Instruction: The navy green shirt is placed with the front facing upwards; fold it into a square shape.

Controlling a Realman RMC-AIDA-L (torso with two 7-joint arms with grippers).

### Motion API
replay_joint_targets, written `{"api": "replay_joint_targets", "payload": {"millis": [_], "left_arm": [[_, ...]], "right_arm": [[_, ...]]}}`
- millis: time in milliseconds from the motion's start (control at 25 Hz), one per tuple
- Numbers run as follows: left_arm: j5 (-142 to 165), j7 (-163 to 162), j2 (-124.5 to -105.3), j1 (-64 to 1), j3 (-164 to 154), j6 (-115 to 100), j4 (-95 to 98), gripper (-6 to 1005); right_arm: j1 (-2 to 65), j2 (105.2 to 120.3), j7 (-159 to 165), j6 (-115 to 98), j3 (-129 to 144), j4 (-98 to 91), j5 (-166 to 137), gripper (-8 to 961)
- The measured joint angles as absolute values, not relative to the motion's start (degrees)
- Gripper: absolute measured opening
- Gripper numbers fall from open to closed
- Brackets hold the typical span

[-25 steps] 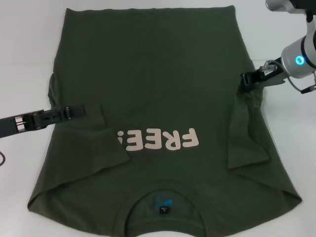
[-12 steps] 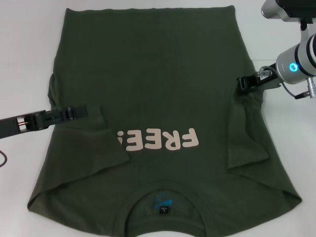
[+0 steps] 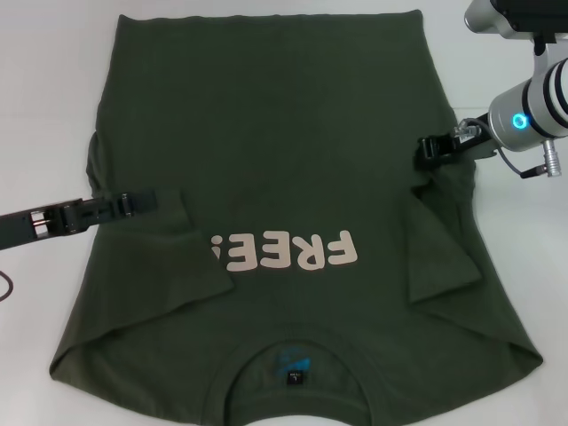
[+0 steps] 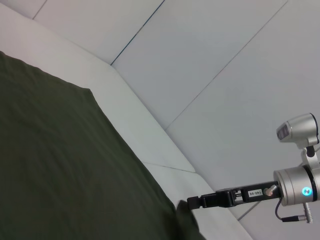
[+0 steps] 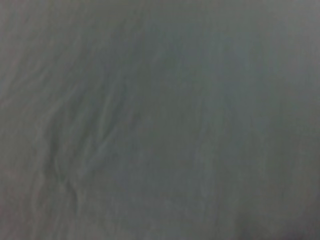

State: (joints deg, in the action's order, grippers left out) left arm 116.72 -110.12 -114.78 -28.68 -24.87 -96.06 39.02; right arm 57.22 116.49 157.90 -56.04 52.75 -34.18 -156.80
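Lying flat on the white counter (image 3: 35,106), the navy green shirt (image 3: 266,133) faces up, its collar (image 3: 293,342) nearest the robot and its hem at the far edge. The pale "FREE!" lettering (image 3: 284,253) runs across the chest and reads upside down from the head view, and the blue print and small tag (image 3: 293,377) show inside the neck. Both short sleeves are folded inward over the body: the one on the robot's left lies as a flap reaching to the exclamation mark of the print, and the one on the right forms a narrower creased flap along that side.

The left claw (image 3: 142,201) reaches in low from the robot's left side, its black tip over the folded left sleeve. Whether it pinches cloth, merely rests there or does neither, I cannot tell, nor how far the fingers are open.

The right claw (image 3: 429,153) comes in from the right at the shirt's side edge, just above the fold of the right sleeve. The fabric puckers and rises slightly toward its tip. The left wrist view shows the same claw (image 4: 196,202) from across the shirt, its black tip right at the garment's edge where the cloth bunches, yet whether the fingers are closed on the fabric cannot be told. The right wrist view is filled with wrinkled green cloth (image 5: 160,120) only.
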Motion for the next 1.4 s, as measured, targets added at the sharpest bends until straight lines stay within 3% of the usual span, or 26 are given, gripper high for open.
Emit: {"api": "replay_joint_targets", "payload": {"millis": [320, 480, 680, 840, 1000, 1400], "left_arm": [[116.87, -110.12, -114.78, -28.91, -24.87, -96.0, 39.02, 888], [116.95, -110.35, -114.78, -28.92, -24.87, -95.9, 39.02, 889], [117.07, -110.66, -114.78, -28.8, -24.86, -95.88, 39.02, 889], [117.07, -110.73, -114.74, -28.73, -24.75, -95.87, 39.02, 888], [117.07, -110.78, -114.72, -28.78, -24.73, -95.62, 39.02, 888], [117.07, -110.83, -114.78, -28.7, -24.83, -95.45, 38.93, 888]], "right_arm": [[55.36, 115.51, 157.75, -56.45, 52.68, -33.97, -150.99, 232], [54.84, 112.95, 158.26, -61.62, 51.93, -34.14, -150.01, 312], [53.71, 110.3, 159.02, -71.06, 51.08, -34.58, -150.44, 553], [52.48, 109.11, 159.21, -76.11, 51.06, -34.81, -150.53, 599], [51.35, 109.08, 159.21, -77.38, 51.39, -34.64, -150.55, 604], [50.3, 111.03, 158.78, -77.06, 51.5, -34.15, -150.56, 594]]}}
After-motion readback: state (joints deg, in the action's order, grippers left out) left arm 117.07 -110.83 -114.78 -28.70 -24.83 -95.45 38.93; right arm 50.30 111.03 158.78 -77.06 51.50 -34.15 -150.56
